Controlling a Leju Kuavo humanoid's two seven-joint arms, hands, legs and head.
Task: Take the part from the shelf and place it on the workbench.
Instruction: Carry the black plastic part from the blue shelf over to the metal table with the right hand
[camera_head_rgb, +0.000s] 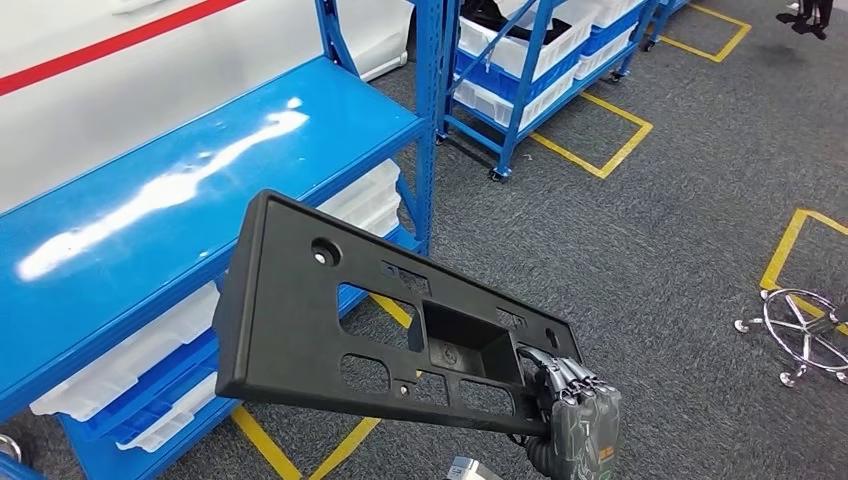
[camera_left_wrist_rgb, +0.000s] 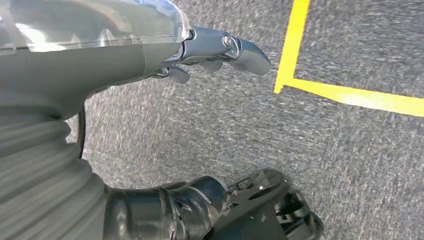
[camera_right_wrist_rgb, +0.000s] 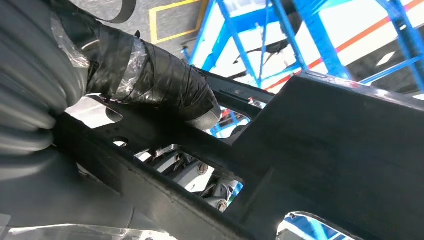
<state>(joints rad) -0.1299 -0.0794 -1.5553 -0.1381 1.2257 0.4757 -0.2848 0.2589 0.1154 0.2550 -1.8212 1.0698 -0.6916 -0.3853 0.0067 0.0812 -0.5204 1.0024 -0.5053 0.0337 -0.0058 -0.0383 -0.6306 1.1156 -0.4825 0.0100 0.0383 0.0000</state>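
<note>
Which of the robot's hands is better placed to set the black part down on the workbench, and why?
The right hand. It already grips the black part at one end, holding it up beside the blue shelf. The left hand hangs over the grey floor, holding nothing.

1. The part is up in the air, in front of the shelf.
2. The right hand holds its right end.
3. A chair base sits on the floor, far right.
</note>
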